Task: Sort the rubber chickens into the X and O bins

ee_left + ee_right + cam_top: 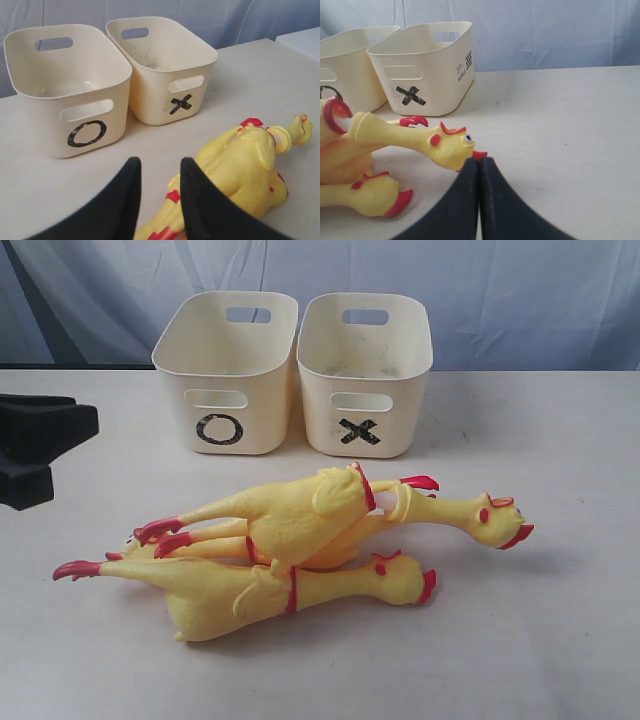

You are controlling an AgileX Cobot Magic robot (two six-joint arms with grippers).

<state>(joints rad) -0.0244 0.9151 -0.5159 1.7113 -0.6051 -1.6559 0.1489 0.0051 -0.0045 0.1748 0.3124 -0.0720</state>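
Three rubber chickens [300, 530] lie piled on the worktop [560, 640] before the O bin [260, 425] and X bin [400, 420] — both seemingly empty. They look soft, light and squashy — grip the top one round its thick belly. The left fingers [125, 200] stand apart, holding nothing; the right fingers [470, 190] are pressed together.

This looks like a robotics lab or test bench rather than a home or shop. A plain off-white table [560, 640] holds staged props: 2 matching cream tubs, the O bin [225, 360] and the X bin [365, 370], each marked by hand in black, and 3 rubber chickens [290, 515] in a heap. A wrinkled blue-grey cloth backdrop [520, 300] hangs behind the table and screens off the room. The black left gripper [160, 162] and right gripper [479, 161] reach over the tabletop.
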